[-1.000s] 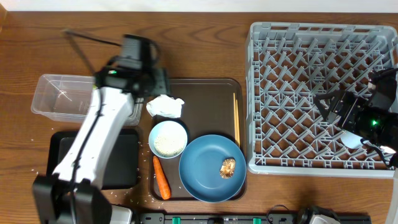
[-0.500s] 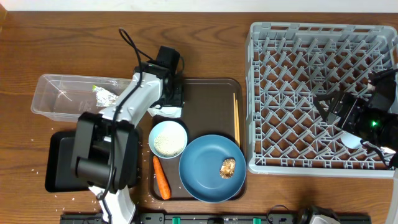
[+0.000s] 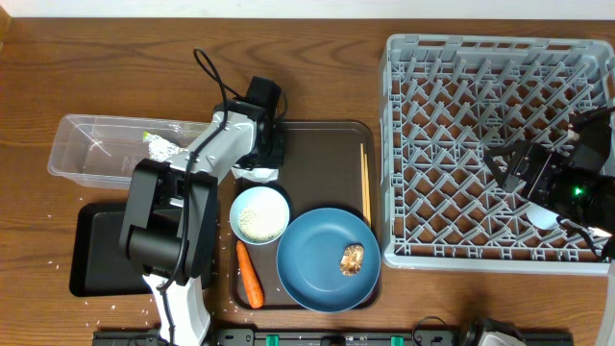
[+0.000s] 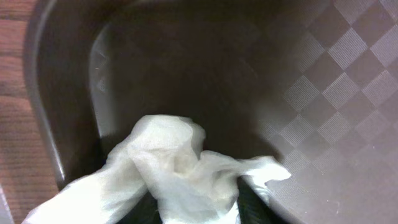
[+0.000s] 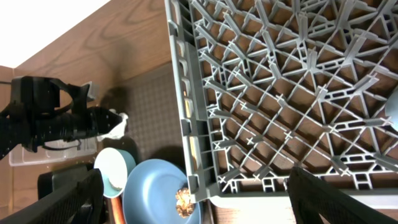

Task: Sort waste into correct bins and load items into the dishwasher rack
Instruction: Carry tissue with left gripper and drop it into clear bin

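My left gripper [image 3: 259, 161] is at the far left corner of the brown serving tray [image 3: 317, 144], shut on the crumpled white napkin [image 4: 174, 180], which bunches between its dark fingers; only a white scrap shows in the overhead view [image 3: 258, 174]. The yellow-green wrapper [image 3: 159, 146] lies in the clear tub [image 3: 86, 159]. The black tray [image 3: 96, 255] sits in front of the tub. On the brown tray are the white bowl [image 3: 259, 213] holding rice, the carrot [image 3: 250, 274], the chopsticks [image 3: 365, 183] and the blue plate [image 3: 322, 264] with the brown lump [image 3: 352, 259]. My right gripper [image 3: 519, 161] is open over the grey rack [image 3: 480, 106].
Loose rice grains [image 3: 197, 296] lie on the table by the black tray. A pale cup-like thing [image 3: 541, 216] sits in the rack, partly under the right arm. The right wrist view shows the rack's left wall [image 5: 186, 143], with the plate [image 5: 155, 193] to the left of it.
The left arm came down to the napkin on the brown tray. The wrapper now lies in the tub. The right arm has not moved.
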Controlling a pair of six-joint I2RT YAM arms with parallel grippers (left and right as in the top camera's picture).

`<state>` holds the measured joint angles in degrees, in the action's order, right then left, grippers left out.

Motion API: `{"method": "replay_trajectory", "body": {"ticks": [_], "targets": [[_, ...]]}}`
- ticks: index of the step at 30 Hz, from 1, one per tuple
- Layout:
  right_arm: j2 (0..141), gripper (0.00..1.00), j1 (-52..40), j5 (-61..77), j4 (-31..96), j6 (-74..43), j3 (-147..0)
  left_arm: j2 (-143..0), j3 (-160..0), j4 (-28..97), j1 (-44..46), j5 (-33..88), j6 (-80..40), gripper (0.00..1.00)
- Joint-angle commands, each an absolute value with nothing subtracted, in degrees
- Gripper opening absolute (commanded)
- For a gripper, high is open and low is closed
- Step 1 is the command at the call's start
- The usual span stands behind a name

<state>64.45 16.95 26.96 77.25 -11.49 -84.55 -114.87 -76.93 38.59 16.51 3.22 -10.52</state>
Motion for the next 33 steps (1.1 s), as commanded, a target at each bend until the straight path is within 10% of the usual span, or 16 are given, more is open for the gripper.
{"method": "replay_trajectory", "body": {"ticks": [1,28,33], "targets": [[64.51,0.88,16.43,26.76,77.67,-10.63,-84.14,-114.3,-76.77,39.42,16.49,4.1,-10.09,0.06],[64.51,0.89,16.43,26.79,76.23,-10.66,-84.14,-90.65,-79.96,49.93,1.96,-9.54,-9.85,0.06],[64.51,0.89,16.43,27.03,76.64,-10.63,-84.14,-94.0,-79.99,49.23,1.52,-9.63,-9.72,0.28]]}}
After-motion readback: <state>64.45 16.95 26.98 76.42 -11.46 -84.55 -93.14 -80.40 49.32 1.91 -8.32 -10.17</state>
